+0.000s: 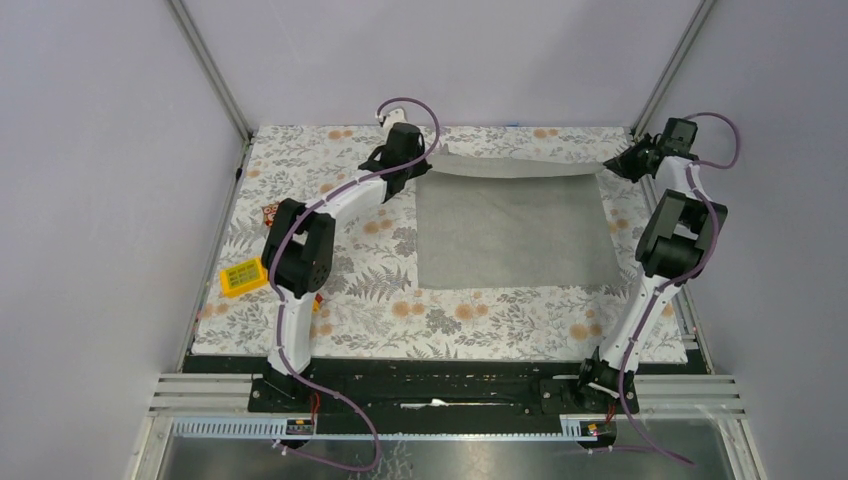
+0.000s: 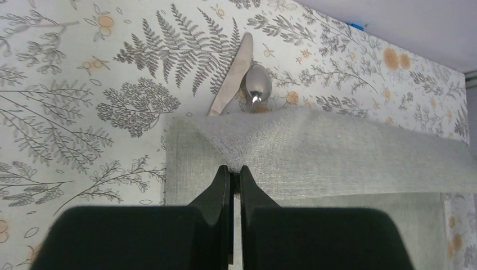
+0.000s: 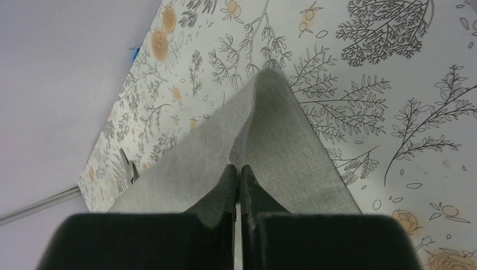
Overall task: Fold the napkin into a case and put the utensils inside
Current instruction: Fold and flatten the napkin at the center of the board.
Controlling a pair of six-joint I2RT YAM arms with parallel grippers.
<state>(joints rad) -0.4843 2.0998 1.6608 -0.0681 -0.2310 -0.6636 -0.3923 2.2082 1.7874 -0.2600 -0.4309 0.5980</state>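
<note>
Both left fingers (image 2: 216, 191) and right fingers (image 3: 251, 191) clench far napkin (image 1: 515, 235) corners, holding that edge up to fold. Utensils (image 2: 259, 87) lie just beyond napkin.

Lying flat and spreading wide: a floral tablecloth (image 1: 400, 310), showing grey ferns and orange blooms. Sitting at its left edge: a yellow block (image 1: 243, 277), with a small reddish piece (image 1: 270, 211) resting farther back, apart from it. Sticking at the cloth's far edge: a scrap of blue tape (image 2: 356, 25). Rising at the far corners: slanting metal posts (image 1: 210, 65), standing against plain grey walls (image 1: 440, 50). Running along the near edge: silver rails (image 1: 200, 392).
</note>
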